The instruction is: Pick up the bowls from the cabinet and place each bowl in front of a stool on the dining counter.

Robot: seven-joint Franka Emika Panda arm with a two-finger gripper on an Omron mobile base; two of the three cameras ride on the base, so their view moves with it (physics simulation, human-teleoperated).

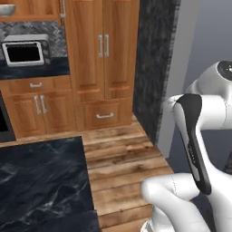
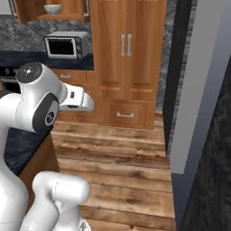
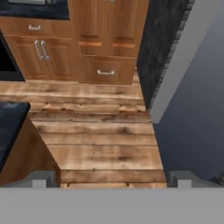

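Observation:
A grey-white bowl (image 2: 53,8) sits on the open shelf of the brown wooden cabinet (image 2: 72,17), high at the back left above the microwave. The same bowl (image 1: 5,9) is cut by the left edge of the left base view, on the cabinet shelf (image 1: 34,17). The dining counter (image 1: 41,181), black marbled stone, lies at the lower left, and its corner (image 3: 8,124) appears in the hand view. My gripper (image 3: 113,181) is open and empty, hanging over the wooden floor well away from the shelf, with its fingertips (image 3: 43,178) spread wide.
A silver microwave (image 2: 66,44) stands on the dark back counter under the shelf. Tall wooden cupboards with silver handles (image 1: 103,45) and a drawer (image 1: 105,115) fill the back wall. A dark stone wall with a grey edge (image 1: 156,68) juts out on the right. Plank floor (image 3: 105,144) lies between.

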